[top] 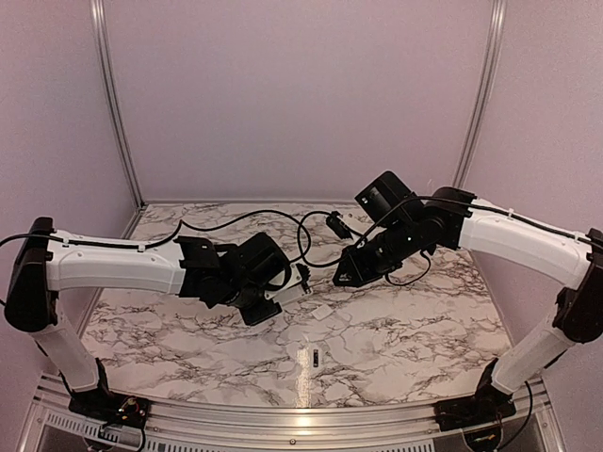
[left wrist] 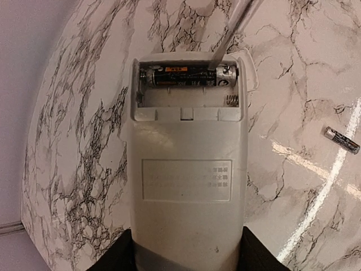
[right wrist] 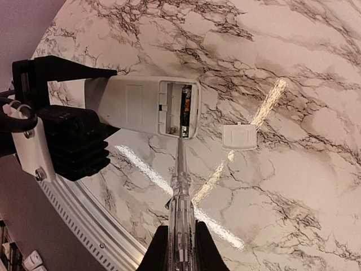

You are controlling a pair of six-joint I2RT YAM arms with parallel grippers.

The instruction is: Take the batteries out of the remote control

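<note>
My left gripper (left wrist: 188, 255) is shut on the label end of the white remote control (left wrist: 188, 169) and holds it over the table, back side up. Its compartment is open. One dark battery (left wrist: 189, 76) lies in the far slot; the near slot, with its spring (left wrist: 231, 101), is empty. My right gripper (right wrist: 181, 248) is shut on a clear-handled screwdriver (right wrist: 180, 197), whose tip touches the battery's right end (left wrist: 225, 73). A second battery (left wrist: 341, 140) lies loose on the table. From the top view, the remote (top: 297, 281) sits between both grippers.
The small white cover piece (right wrist: 240, 136) lies on the marble table (right wrist: 293, 186) to the right of the remote, also in the top view (top: 322, 313). A black cable (top: 283, 218) loops across the back of the table. The metal table edge (right wrist: 84, 226) runs near the screwdriver handle.
</note>
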